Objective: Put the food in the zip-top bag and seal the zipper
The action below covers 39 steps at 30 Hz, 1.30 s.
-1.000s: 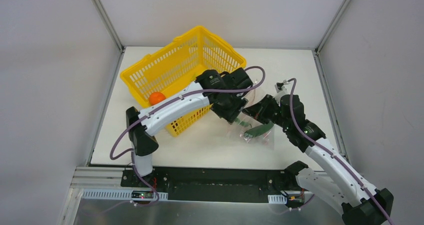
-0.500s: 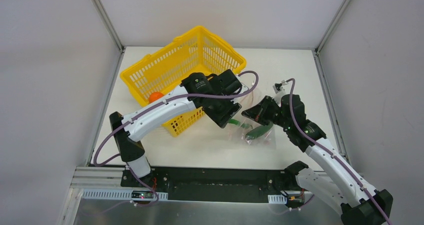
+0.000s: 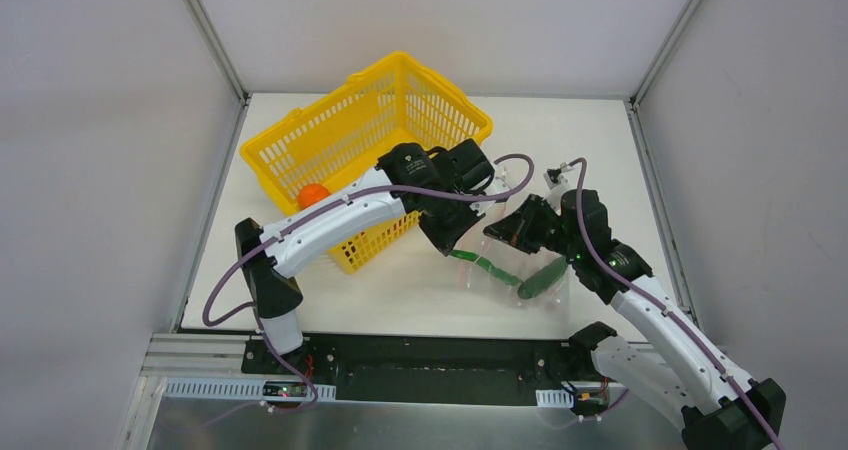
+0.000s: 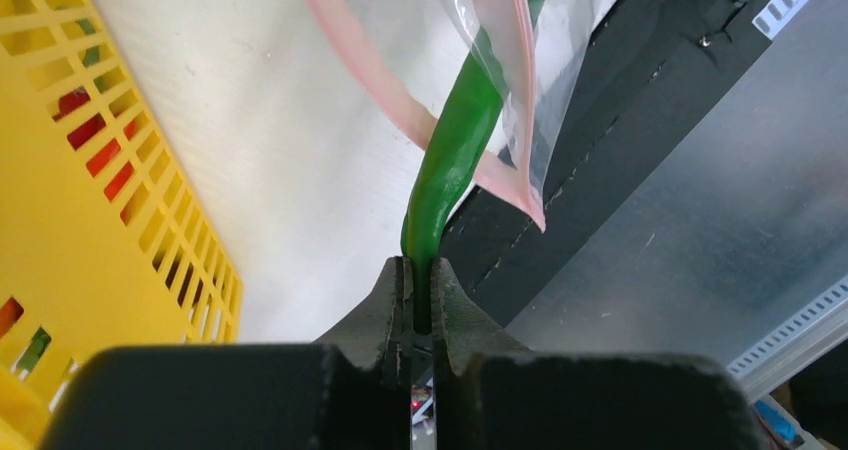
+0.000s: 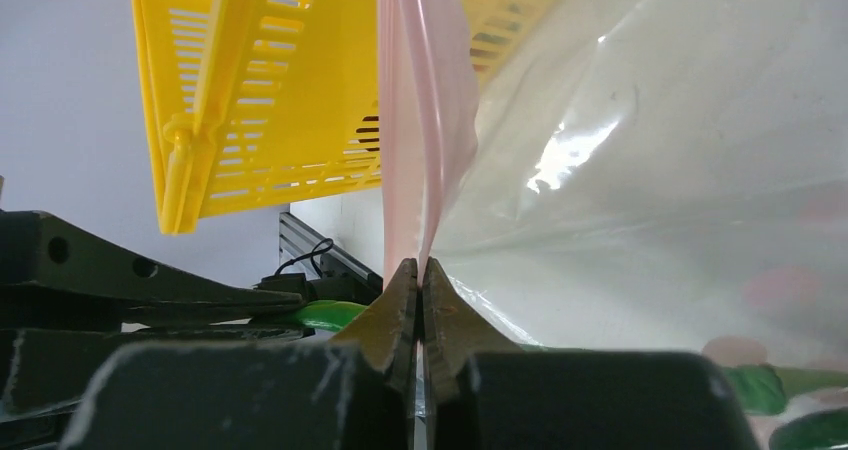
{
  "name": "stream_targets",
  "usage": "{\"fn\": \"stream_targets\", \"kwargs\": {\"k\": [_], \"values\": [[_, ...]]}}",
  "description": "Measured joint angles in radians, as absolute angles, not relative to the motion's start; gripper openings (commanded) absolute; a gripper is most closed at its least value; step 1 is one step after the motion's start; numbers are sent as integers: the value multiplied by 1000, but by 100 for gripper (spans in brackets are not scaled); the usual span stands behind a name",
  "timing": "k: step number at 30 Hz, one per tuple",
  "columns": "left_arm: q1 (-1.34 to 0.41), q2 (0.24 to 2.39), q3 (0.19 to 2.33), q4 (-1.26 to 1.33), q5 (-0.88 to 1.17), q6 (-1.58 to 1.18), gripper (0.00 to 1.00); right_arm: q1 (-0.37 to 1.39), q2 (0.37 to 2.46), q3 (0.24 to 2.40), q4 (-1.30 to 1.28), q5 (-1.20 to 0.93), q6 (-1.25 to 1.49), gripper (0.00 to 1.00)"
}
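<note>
Here the left gripper (image 4: pixel 420 270) has its jaws clamped on the end of a long green toy pepper (image 4: pixel 455 160), whose tip pokes into the mouth of the clear pink-dotted zip-top bag (image 5: pixel 650 170) just right of the yellow plastic basket (image 3: pixel 330 140). The right gripper (image 5: pixel 420 275) pinches the thin pink zipper strip (image 5: pixel 425 120), jaws tight on it. A green cucumber (image 3: pixel 541 277) lies inside the bag, and a small orange round fruit (image 3: pixel 314 195) sits in the basket.

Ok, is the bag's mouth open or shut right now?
Open. The green pepper in the left gripper passes between the parted pink zipper strips; the right gripper pinches one strip.
</note>
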<state>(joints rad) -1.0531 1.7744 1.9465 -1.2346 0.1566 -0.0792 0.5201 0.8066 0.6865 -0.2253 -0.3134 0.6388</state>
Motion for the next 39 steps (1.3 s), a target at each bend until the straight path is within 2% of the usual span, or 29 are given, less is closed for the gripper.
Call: {"fn": "stream_targets", "kwargs": {"k": [17, 36, 39], "values": [[-1052, 1589, 1693, -960, -14, -381, 0, 521, 788, 686, -223, -300, 647, 0], [-1061, 1659, 1650, -718, -6, -558, 0, 521, 766, 656, -112, -220, 756, 0], [-1061, 1670, 1650, -696, -1, -570, 11, 521, 761, 656, -107, -198, 759, 0]]}}
